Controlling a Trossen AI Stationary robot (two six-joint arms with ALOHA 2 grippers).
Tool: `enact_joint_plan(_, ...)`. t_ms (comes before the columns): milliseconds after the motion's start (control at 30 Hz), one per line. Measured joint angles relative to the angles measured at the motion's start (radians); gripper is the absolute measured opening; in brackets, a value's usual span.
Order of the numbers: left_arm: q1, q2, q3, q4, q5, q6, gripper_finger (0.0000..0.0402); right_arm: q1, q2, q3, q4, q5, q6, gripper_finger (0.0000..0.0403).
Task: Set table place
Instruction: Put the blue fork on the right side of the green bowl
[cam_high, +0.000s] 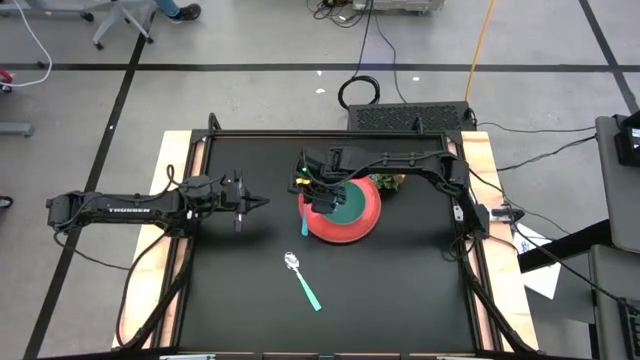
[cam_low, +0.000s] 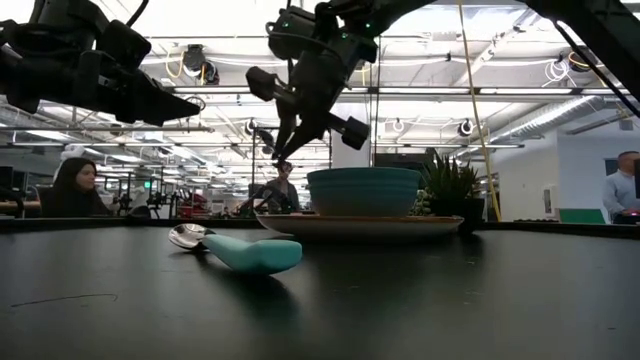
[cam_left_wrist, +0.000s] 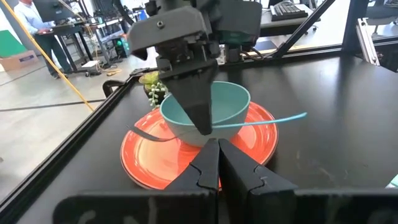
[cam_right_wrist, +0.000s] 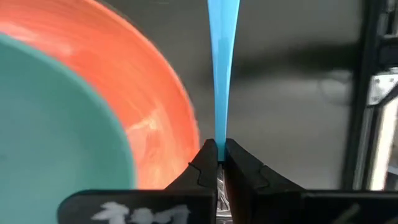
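The red plate (cam_high: 352, 230) lies on the black table (cam_high: 400, 290) with a teal bowl (cam_high: 350, 206) on it. My right gripper (cam_high: 311, 205) hangs over the plate's left rim, shut on a fork with a light blue handle (cam_left_wrist: 292, 117) and a metal head (cam_left_wrist: 144, 133). My left gripper (cam_high: 256, 203) is shut and empty, above the table left of the plate. A spoon (cam_high: 302, 280) with a teal handle lies flat on the table nearer the front edge; it also shows in the low view (cam_low: 240, 250). My right gripper pinches the fork between its two fingers at the head end of the blue handle (cam_right_wrist: 222, 134). The fingers (cam_left_wrist: 202, 118) point down from above and lie across the fork. The fork hangs about level, lifted clear, its handle toward the table's near edge.
A small potted plant (cam_high: 388, 182) stands behind the plate toward the far edge. People sit and stand in the room beyond the table (cam_low: 75, 185). Bare black table lies to the right of the plate and along the near edge.
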Motion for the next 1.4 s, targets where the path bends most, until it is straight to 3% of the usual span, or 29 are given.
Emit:
enact_joint_plan(700, 0.000, 0.000, 0.000, 0.000, 0.001, -0.007, 0.0015, -0.016, 0.025, 0.000, 0.007, 0.027, 0.046, 0.0000)
enact_joint_plan(867, 0.000, 0.000, 0.000, 0.000, 0.001, -0.007, 0.0015, -0.012, 0.025, 0.000, -0.038, 0.158, -0.032, 0.0000)
enact_joint_plan(1400, 0.000, 0.000, 0.000, 0.001, 0.001, -0.007, 0.0015, -0.005, 0.024, 0.000, -0.039, 0.180, -0.034, 0.0000)
